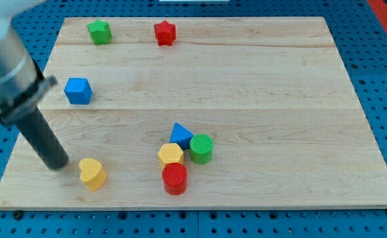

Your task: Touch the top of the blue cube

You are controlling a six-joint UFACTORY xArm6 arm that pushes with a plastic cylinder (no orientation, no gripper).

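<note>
The blue cube (78, 90) sits on the wooden board (259, 79) near the view's left edge, in the upper half. My tip (58, 164) rests on the board at the lower left, well below the blue cube and slightly to its left. The rod leans up toward the view's upper left. A yellow heart-shaped block (92, 174) lies just to the right of my tip, a small gap apart.
A green star block (100, 32) and a red star block (164, 32) lie near the top edge. A cluster at lower centre holds a blue triangle (179, 134), a green cylinder (201, 148), a yellow hexagon (171, 155) and a red cylinder (175, 178).
</note>
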